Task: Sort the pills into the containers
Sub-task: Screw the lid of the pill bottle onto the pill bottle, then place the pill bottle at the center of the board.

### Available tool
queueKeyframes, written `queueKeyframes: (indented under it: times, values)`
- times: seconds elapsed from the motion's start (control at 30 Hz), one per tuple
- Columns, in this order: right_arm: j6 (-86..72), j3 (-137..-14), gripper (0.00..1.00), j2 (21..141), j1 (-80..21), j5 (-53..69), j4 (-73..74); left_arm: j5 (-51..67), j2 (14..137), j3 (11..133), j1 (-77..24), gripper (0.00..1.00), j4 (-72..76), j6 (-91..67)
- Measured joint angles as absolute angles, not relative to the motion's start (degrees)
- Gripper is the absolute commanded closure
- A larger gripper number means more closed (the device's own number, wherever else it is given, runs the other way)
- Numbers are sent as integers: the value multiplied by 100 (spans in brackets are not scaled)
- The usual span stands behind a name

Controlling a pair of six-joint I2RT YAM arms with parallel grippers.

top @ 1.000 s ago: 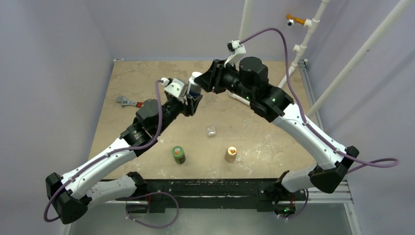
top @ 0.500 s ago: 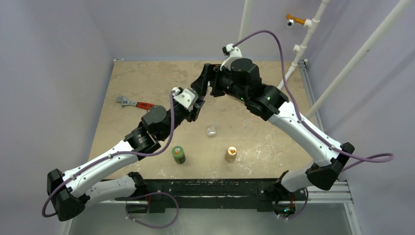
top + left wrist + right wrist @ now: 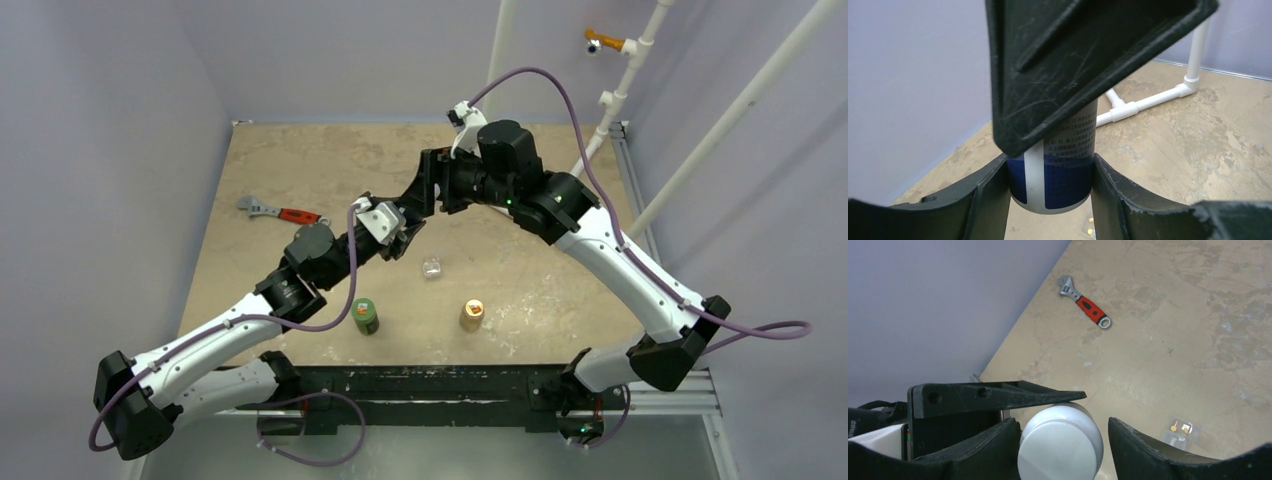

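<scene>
Clear case (image 3: 431, 267) is sitting flat on the bench (image 3: 300, 160), near the middle, with bare surface showing on every side of it. Two tiny yellowish pills (image 3: 1173, 428) are showing within its outline in the right wrist view. They are too small to make out from above.

Green bottle (image 3: 364, 315) and tan-orange bottle (image 3: 471, 315) are standing upright nearer the arm bases, left and right of the case. Each is well apart from the case and from the other.

Both claws are meeting above the bench, just beyond the case on its far-left side.
- Left claw (image 3: 1050, 172) is gripping a blue-and-white bottle (image 3: 1068, 175), one finger pressing on each side of the body.
- Right claw (image 3: 1064, 427) is standing wide around the bottle's white cap (image 3: 1060, 447). One finger is lying close to the cap; the other is leaving a small gap.

Label: rows of fine dark print are running across the white upper part, too small to read. Below is a blue band with a white vertical stripe.

Red-handled wrench (image 3: 275, 211) is lying toward the left edge, well apart from everything else. White pipe (image 3: 1148, 100) is lying along the far right of the bench. Walls are closing the left and far edges. The far-left corner and the stretch right of the case are lying open.
</scene>
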State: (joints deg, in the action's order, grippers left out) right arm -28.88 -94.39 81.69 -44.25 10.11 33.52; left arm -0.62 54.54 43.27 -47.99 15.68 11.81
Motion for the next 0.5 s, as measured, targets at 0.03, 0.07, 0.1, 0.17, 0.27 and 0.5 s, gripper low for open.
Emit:
queueKeyframes:
  times: [0.03,0.07,0.1,0.17,0.27,0.5]
  values:
    - [-2856,-9439,37,8145,-4425,1044,3437,34,5446,4320,-4764,100,1588,1184]
    - [-2825,-9439,38,8114,-4425,1079,3522,113,5439,4318,-4744,100,1594,1184]
    - [-2801,-9439,41,8088,-4425,1111,3590,187,5433,4313,-4722,100,1614,1188]
    - [-2770,-9439,48,8016,-4425,1155,3701,329,5408,4289,-4692,100,1649,1216]
    - [-2705,-9454,60,7942,-4425,1153,3848,499,5393,4259,-4687,100,1673,1223]
    - [-2687,-9459,81,7924,-4425,1149,3983,620,5398,4259,-4687,93,1610,1199]
